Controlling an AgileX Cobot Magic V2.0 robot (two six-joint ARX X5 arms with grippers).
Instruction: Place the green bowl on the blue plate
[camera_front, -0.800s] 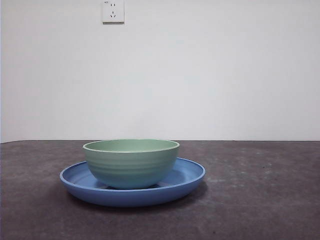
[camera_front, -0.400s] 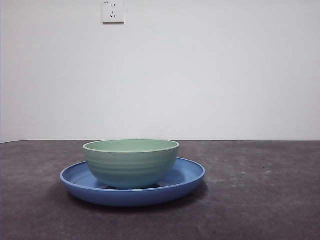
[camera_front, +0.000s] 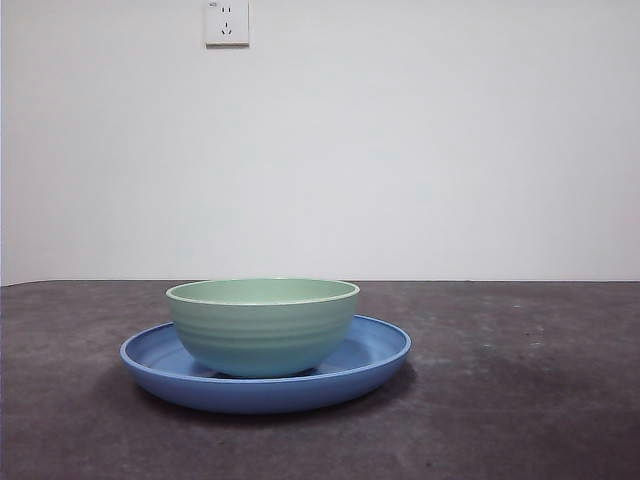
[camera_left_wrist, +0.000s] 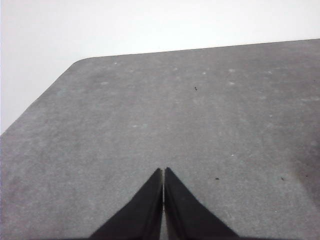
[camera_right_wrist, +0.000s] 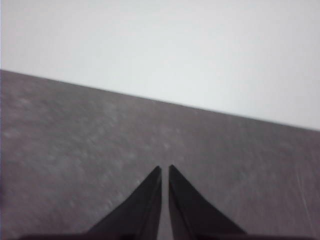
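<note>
The green bowl stands upright inside the blue plate on the dark table, left of centre in the front view. No arm shows in the front view. My left gripper is shut and empty over bare table; neither bowl nor plate shows in the left wrist view. My right gripper is shut and empty over bare table, and its view shows neither object.
A white wall with a power socket stands behind the table. The dark table stretches to the right of the plate. The table's far corner shows in the left wrist view.
</note>
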